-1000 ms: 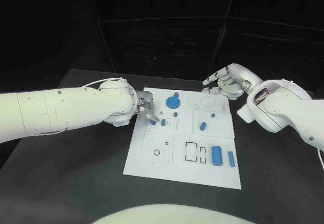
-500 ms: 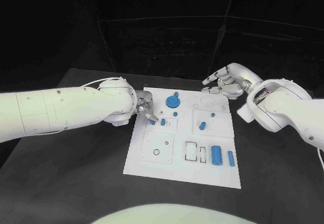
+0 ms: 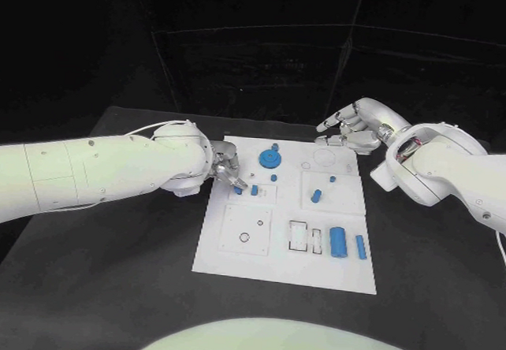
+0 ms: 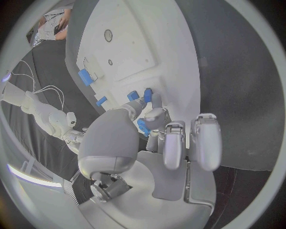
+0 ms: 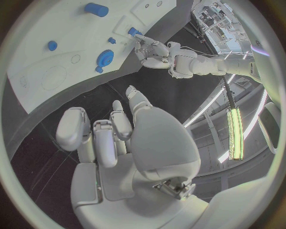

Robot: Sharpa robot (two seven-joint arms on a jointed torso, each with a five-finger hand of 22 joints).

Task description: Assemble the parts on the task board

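Observation:
The white task board (image 3: 282,265) lies in the middle of the table. My left hand (image 3: 224,172) hangs over the board's left edge, and its thumb and a finger pinch a small blue part (image 4: 143,127). Two small blue parts (image 3: 239,192) (image 3: 254,190) sit on the board just past its fingertips (image 4: 152,101). A blue gear (image 3: 271,158) stands at the far side of the board, and a blue peg (image 3: 316,196) lies mid-board. My right hand (image 3: 351,130) hovers off the board's far right corner with its fingers loosely bent and apart, holding nothing.
Two blue cylinders (image 3: 339,243) (image 3: 362,248) lie at the board's near right beside black-outlined slots (image 3: 301,236). A ring (image 3: 244,238) sits in the near left panel. The black table (image 3: 110,294) surrounds the board. The right wrist view shows the gear (image 5: 107,57) and my left hand (image 5: 156,50).

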